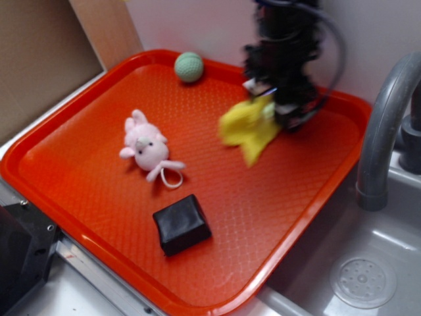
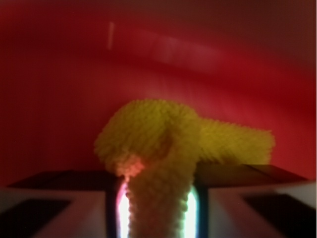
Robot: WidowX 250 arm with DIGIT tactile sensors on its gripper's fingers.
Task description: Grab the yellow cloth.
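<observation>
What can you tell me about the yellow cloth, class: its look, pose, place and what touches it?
The yellow cloth is bright yellow with a nubbly terry texture. It hangs bunched and folded from the gripper, a pointed corner drooping toward the orange tray. The wrist view shows it pinched between the fingers. It looks lifted off the tray, though blur hides the exact gap.

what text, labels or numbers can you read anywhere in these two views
None: no readable text in either view.
The yellow cloth, pink plush toy, green ball, black block and orange tray show no print.
The gripper is too blurred to tell any marking.
</observation>
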